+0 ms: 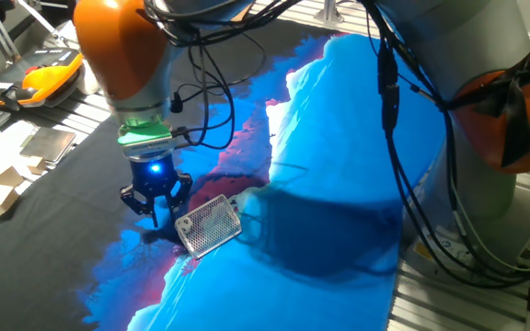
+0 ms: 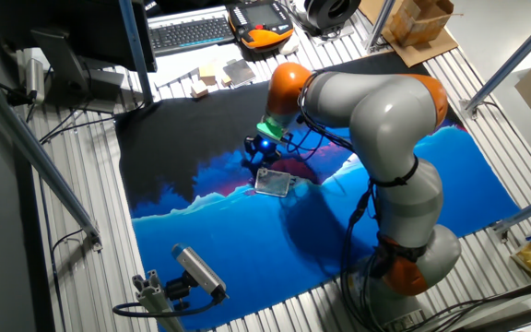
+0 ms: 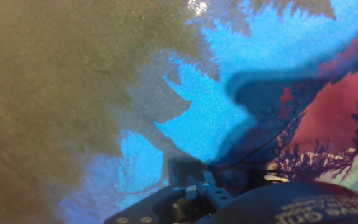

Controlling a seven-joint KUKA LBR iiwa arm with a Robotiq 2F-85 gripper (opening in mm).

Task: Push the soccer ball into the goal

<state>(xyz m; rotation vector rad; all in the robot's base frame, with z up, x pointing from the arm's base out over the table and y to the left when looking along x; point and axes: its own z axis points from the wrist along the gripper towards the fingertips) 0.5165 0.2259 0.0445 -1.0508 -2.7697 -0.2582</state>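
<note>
Your gripper hangs low over the printed cloth, its dark fingers pointing down at the spot where the black part of the print meets the blue; a blue light glows on the wrist just above them, under a green ring. The goal lies just beside the gripper, on its right in one fixed view; its white mesh face is tilted up and back, and its frame rests on the blue and pink part of the cloth. In the other fixed view you see the same pair from farther off: the gripper sits just above and left of the goal, the two close together, though you cannot tell whether they touch. The ball is not visible to you in any view; the gripper and the goal cover the only ground where it might lie, and it would be too small to make out at this range anyway. The hand view gives you only cloth, dark on the left, blue in the middle, red at the right edge, with the dark body of the hand along the bottom. As for the jaws, the fingers seem to stand a little apart in one fixed view, and though they are dark, small and blurred, you can tell that they are partly open.
</note>
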